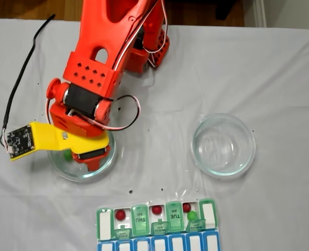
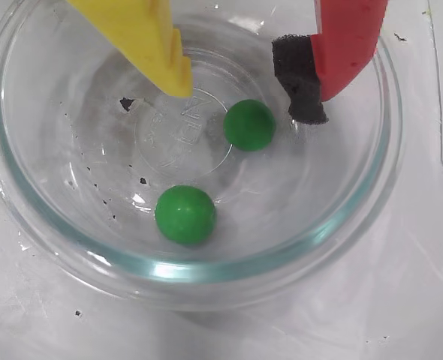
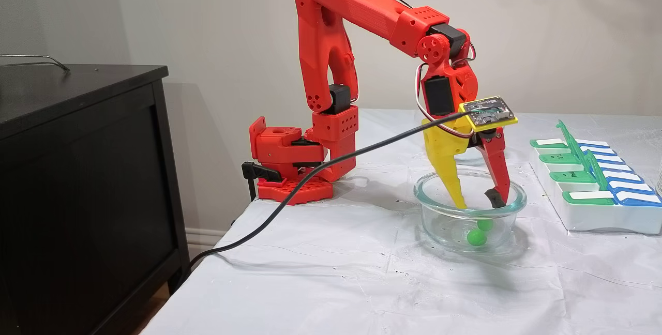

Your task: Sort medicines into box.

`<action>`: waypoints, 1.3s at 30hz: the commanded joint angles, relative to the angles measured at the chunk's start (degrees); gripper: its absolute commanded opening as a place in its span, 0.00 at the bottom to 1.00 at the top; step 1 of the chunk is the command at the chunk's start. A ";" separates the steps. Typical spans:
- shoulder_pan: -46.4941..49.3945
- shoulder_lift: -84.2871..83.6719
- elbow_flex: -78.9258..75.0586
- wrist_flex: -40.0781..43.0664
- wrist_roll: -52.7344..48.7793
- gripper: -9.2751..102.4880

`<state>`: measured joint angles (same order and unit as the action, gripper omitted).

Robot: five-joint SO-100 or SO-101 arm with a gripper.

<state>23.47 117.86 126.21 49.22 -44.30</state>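
Observation:
Two bright green medicines (image 2: 249, 124) (image 2: 185, 214) lie in a round glass dish (image 2: 34, 202). My gripper (image 2: 247, 101) hangs open inside the dish, its yellow finger (image 2: 150, 41) and black-padded red finger (image 2: 304, 90) on either side of the farther ball and just above it, holding nothing. In a fixed view from the side, the gripper (image 3: 478, 203) reaches below the dish rim (image 3: 429, 190) over the green balls (image 3: 476, 237). The box (image 1: 105, 225) lies at the near table edge, with three dark red balls (image 1: 121, 214) (image 1: 156, 209) (image 1: 186, 207) and one green ball (image 1: 192, 215) in its open compartments.
A second, empty glass dish (image 1: 223, 145) stands to the right in a fixed view from above. A black cable (image 3: 289, 198) runs from the wrist across the table's left side. A dark cabinet (image 3: 77, 169) stands beside the table. The arm's base (image 3: 289, 164) sits at the back.

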 commanded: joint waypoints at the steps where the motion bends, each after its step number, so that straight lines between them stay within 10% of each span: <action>1: -0.53 -1.23 -6.86 -0.97 0.53 0.28; 39: -3.16 -14.24 -14.59 3.87 1.67 0.26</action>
<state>22.15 103.36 115.22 52.73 -41.92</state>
